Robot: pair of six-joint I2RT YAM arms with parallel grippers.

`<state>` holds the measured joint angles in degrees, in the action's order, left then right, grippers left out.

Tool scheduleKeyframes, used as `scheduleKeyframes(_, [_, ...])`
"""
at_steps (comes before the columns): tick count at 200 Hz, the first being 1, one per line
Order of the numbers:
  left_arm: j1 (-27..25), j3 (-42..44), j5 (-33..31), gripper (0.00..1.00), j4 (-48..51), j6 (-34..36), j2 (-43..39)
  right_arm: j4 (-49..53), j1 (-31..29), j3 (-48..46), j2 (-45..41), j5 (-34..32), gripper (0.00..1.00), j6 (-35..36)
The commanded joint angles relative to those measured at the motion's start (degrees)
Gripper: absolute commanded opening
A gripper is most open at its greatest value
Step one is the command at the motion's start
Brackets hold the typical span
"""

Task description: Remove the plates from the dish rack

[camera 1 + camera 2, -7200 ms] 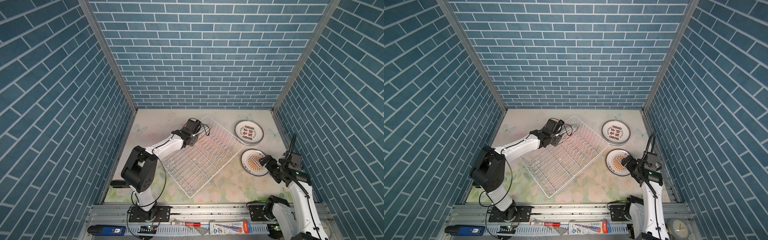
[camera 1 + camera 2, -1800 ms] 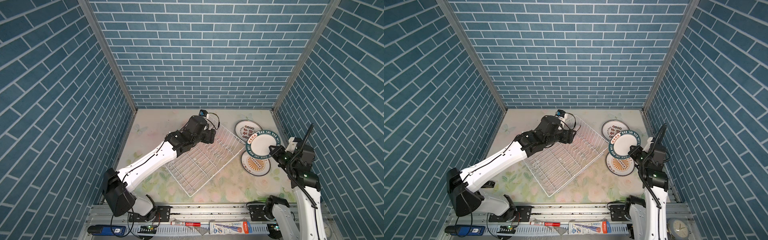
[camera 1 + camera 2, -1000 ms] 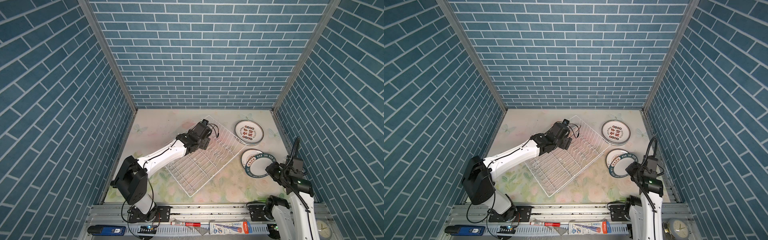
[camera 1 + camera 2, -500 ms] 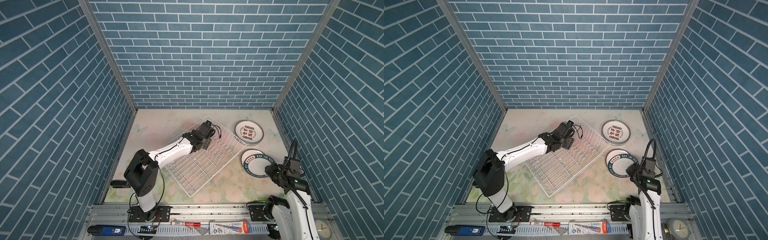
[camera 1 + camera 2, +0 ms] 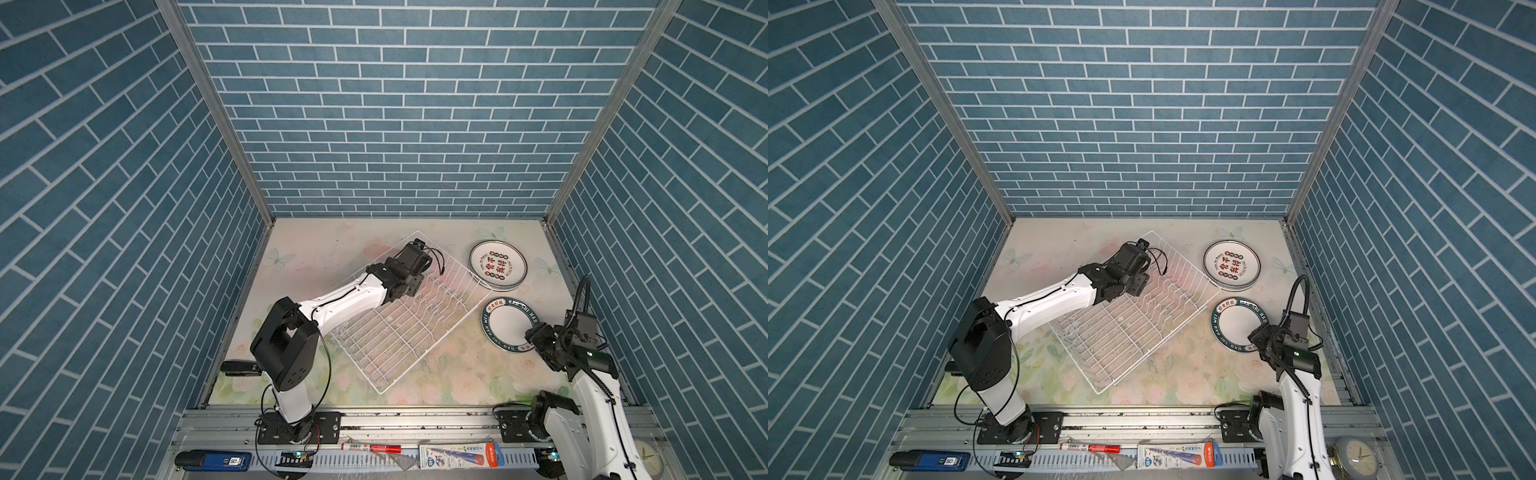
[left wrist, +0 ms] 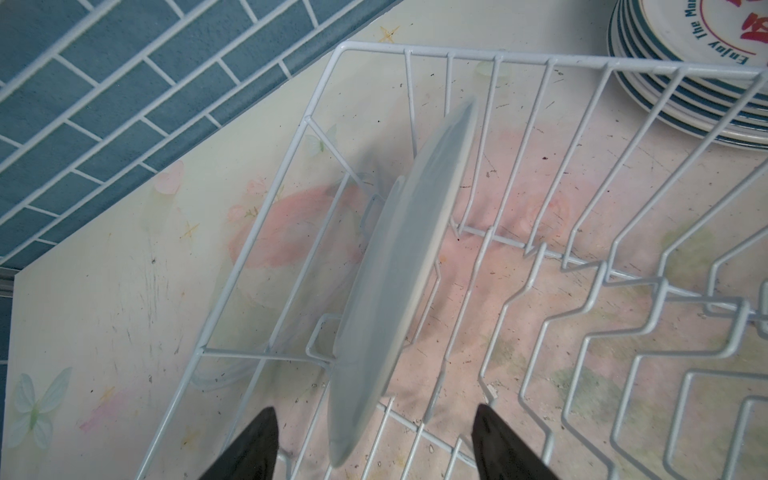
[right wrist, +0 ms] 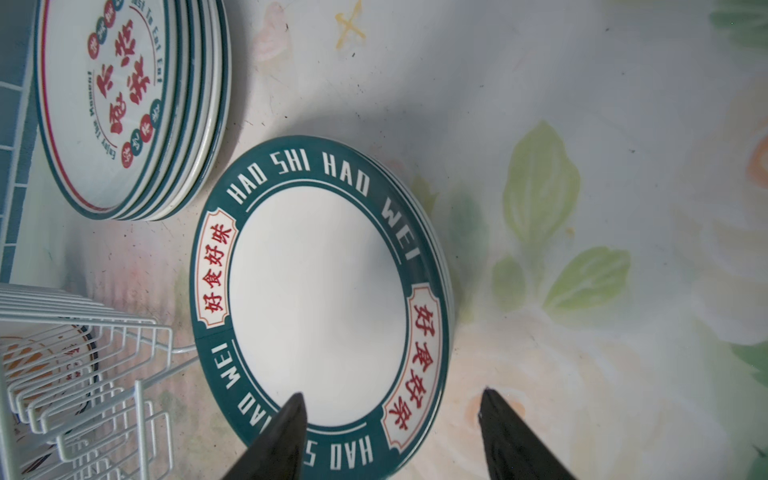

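Pose of left arm: stretched from its base across the white wire rectangular dish rack (image 5: 395,345), with the wrist bent down over the rack's far end.
Left tool (image 6: 374,436): wide. Its black fingertips (image 6: 257,440) stand on either side of a plate's rim, clear of both faces, and hold nothing.
Pose of right arm: raised from its base off the rack's right side, with the wrist tilted down towards the floral bench (image 7: 582,124).
Right tool (image 7: 390,419): wide and empty. One fingertip is over the lettered plate's face, the other past its rim.
In the way: rack wires and upright prongs close around the standing plate.
Around: a red marker (image 5: 372,448) and a blue device (image 5: 216,460) lie on the metal rail in front of the rack's near corner.
Plate in rack: a round white ceramic plate (image 6: 399,270) stands on edge between prongs at the rack's far end. Its plain back is showing, blurred.
Unloaded plates: a round plate with a broad dark green rim and "HAO SHI HAO WEI" lettering (image 5: 508,322) lies flat on top of a low stack just beside the rack's right side. A stack of green-edged plates with red Chinese characters (image 5: 498,266) lies by the rack's far right corner.
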<state>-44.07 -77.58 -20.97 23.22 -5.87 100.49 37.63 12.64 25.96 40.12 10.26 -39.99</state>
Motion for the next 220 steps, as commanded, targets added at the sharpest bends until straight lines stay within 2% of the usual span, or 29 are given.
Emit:
scheduleKeyframes(1, [0.39, -1.42, -0.06, 0.73, -0.01, 0.58, 1.64, -0.42, 0.01, -0.06, -0.61, -0.46, 0.68, 1.21])
scheduleKeyframes(67, [0.74, -3.56, -0.72, 0.66, 0.09, 1.14, 4.6, 1.04, 0.01, 0.94, -2.36, -0.01, 0.72, 1.82])
scheduleKeyframes(79, [0.87, -3.97, -1.52, 0.62, -0.64, 1.79, 5.34, 1.22, 0.01, 0.96, -2.84, 0.28, 0.86, 1.92])
scheduleKeyframes(84, [0.98, -4.19, -1.7, 0.58, -0.95, 2.11, 5.62, 1.3, 0.01, 0.94, -3.05, 0.48, 0.96, 1.93])
scheduleKeyframes(88, [1.13, -4.38, -1.75, 0.55, -1.07, 2.32, 5.76, 1.31, 0.01, 0.94, -3.16, 0.62, 0.98, 1.93])
scheduleKeyframes(102, [1.44, -5.49, -2.03, 0.42, -1.18, 2.95, 6.99, 1.16, 0.01, 0.75, -3.7, 1.25, 0.99, 2.01])
scheduleKeyframes(127, [1.9, -6.7, -2.79, 0.3, -1.89, 4.34, 8.67, 0.87, 0.01, 0.4, -4.82, 2.34, 0.99, 2.11])
scheduleKeyframes(139, [2.23, -7.11, -3.12, 0.28, -2.39, 5.08, 9.49, 0.78, 0.01, 0.32, -5.42, 2.89, 0.99, 2.11])
scheduleKeyframes(194, [3.16, -7.32, -5.64, 0.05, -3.32, 6.74, 10.8, 0.65, 0.01, 0.54, -7.07, 4.32, 0.99, 2.19])
scheduleKeyframes(220, [3.16, -5.85, -7.7, 0.0, -4.06, 7.81, 9.11, 0.56, 0.01, 0.67, -7.29, 5.02, 0.99, 2.36])
